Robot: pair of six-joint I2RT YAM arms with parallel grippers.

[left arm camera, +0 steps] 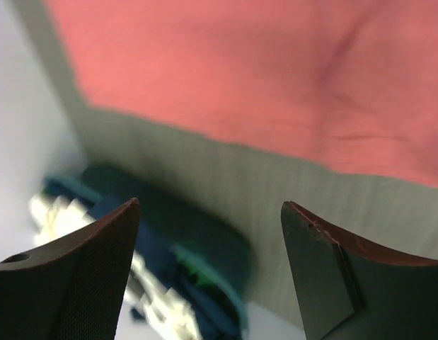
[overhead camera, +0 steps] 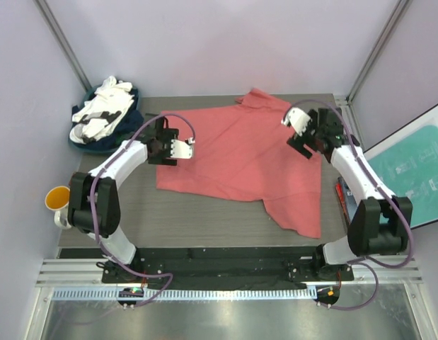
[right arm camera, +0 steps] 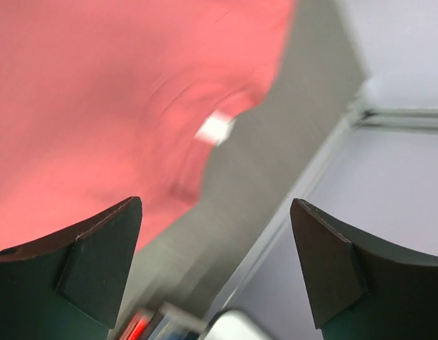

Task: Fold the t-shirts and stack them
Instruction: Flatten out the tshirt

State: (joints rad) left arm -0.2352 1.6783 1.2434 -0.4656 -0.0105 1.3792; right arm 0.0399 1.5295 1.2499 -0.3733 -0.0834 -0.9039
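Now, left end effector (left arm camera: 208,212) and right end effector (right arm camera: 215,209) gape at coral-red t-shirt (overhead camera: 240,156); tag (right arm camera: 215,129) blurred.

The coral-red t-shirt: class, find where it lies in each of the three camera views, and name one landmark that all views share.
Top external: the coral-red t-shirt lies spread across the middle.
Left wrist: the coral-red t-shirt fills the upper part.
Right wrist: the coral-red t-shirt fills the upper left.
Shared landmark: the grey table top bordering the shirt's edge.
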